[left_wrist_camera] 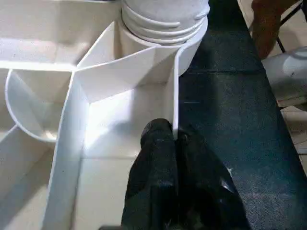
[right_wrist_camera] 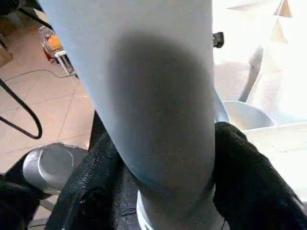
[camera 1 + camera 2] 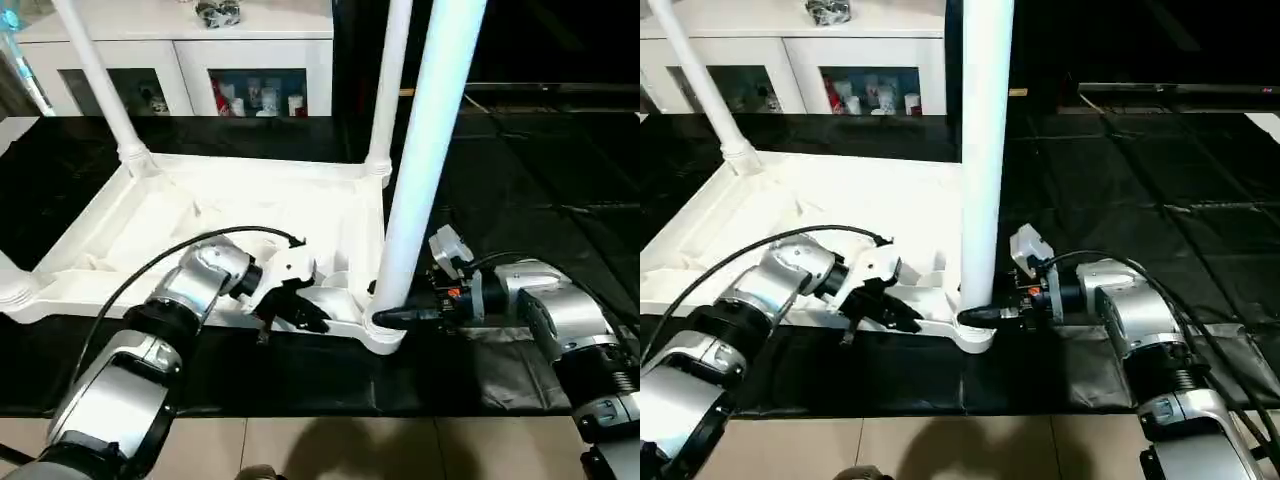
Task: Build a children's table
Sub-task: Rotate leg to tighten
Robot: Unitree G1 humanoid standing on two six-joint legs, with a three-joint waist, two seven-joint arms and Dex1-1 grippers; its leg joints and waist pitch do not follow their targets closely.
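Note:
The children's table top (image 3: 200,215) lies upside down on a black mat, ribbed underside up. Two white legs stand in its far corners, one on the left (image 3: 100,75) and one on the right (image 3: 390,80). A third leg (image 3: 430,150) stands upright in the near right corner socket (image 3: 385,335). My left gripper (image 3: 300,312) is shut on the thin near rim wall (image 1: 173,96) just left of that socket, one finger on each side. My right gripper (image 3: 385,318) reaches in from the right, its fingers (image 2: 249,182) pressed against both sides of the near right leg's base.
A white glass-door cabinet (image 3: 180,50) stands behind the table. The black mat (image 3: 520,180) stretches away to the right and back. Light floor tiles (image 3: 330,450) run along the mat's near edge. The near left corner socket (image 3: 15,290) holds a leg too.

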